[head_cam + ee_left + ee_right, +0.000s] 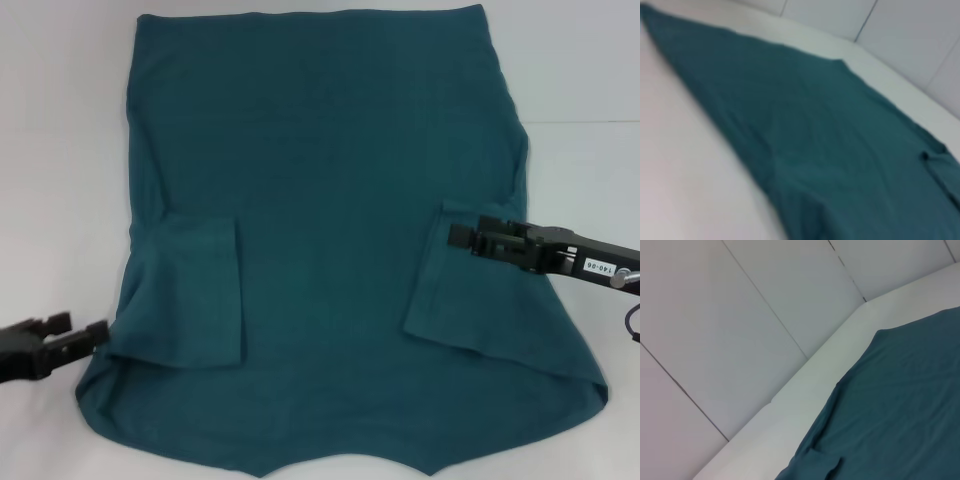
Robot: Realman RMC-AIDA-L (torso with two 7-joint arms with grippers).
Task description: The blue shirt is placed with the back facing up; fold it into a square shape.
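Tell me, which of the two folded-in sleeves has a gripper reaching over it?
The sleeve on the robot's right: the right gripper is over its top edge. The left gripper sits at the blue shirt's outer edge, beside the left sleeve.

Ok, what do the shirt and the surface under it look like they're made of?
The blue shirt looks like soft matte knit fabric, probably cotton jersey: it lies limp, with shallow wrinkles and both sleeves folded flat onto the body. The table seems a smooth, hard white surface with a faint sheen; the exact material isn't clear.
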